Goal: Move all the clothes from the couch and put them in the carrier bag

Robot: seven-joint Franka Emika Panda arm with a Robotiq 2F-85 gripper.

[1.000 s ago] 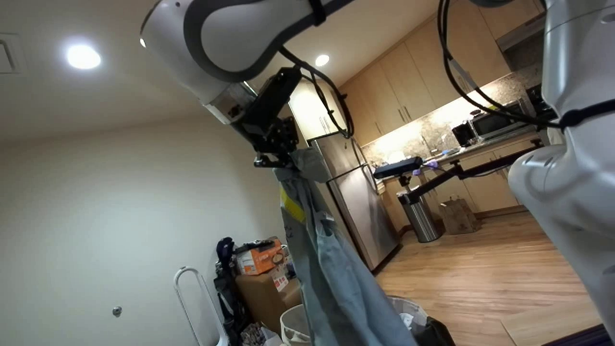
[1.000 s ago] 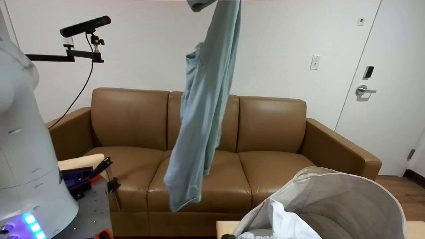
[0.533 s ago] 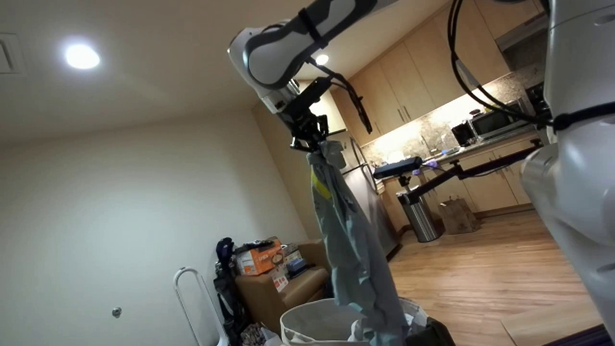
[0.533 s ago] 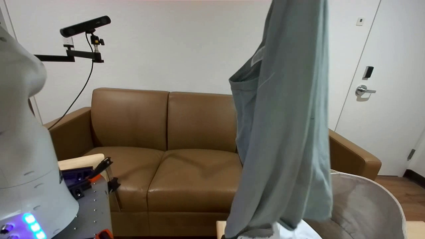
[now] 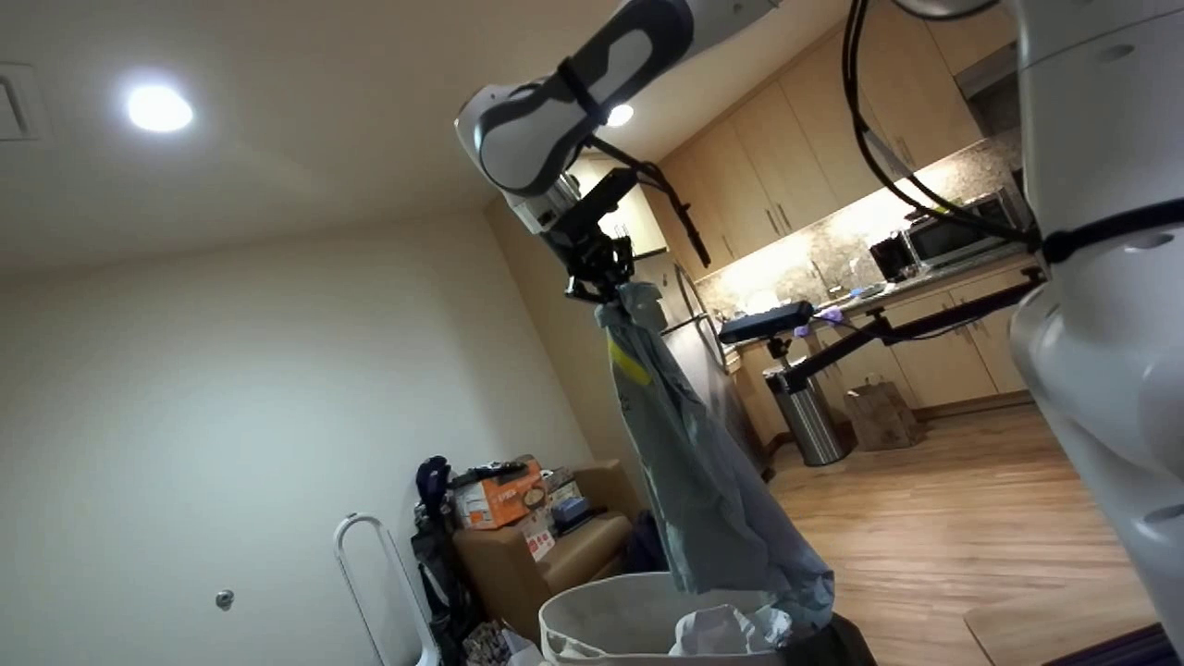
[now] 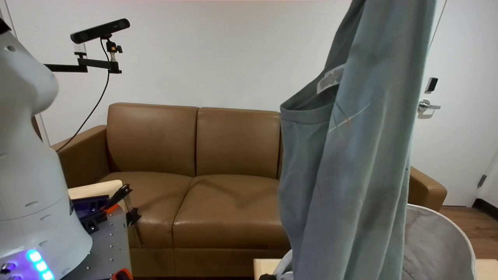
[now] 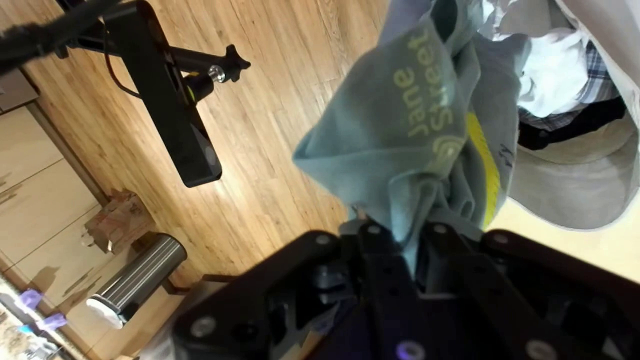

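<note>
Wood floor (image 5: 971,499) is taking up the lower right of an exterior view, leaving a pretty decent lane back to the cabinets (image 5: 943,370). One brown couch (image 6: 229,210) is filling the middle of an exterior view. One carrier bag (image 6: 439,245) is sitting lower right, grey inside with a pale rim. One blue-grey garment (image 6: 362,175) is hanging in front of it, running off the top and bottom edges. In an exterior view its lower end is covering the bag's right side; can't tell if they're touching. It's looking creased and limp, sporting a yellow stripe, a white tag and "Jane Street" lettering. Upper right of the wrist view, at least one white piece (image 7: 555,75) and one plaid piece (image 7: 600,80) are lying in the bag. One gripper (image 7: 406,235) is pinching the garment, bottom centre.
</note>
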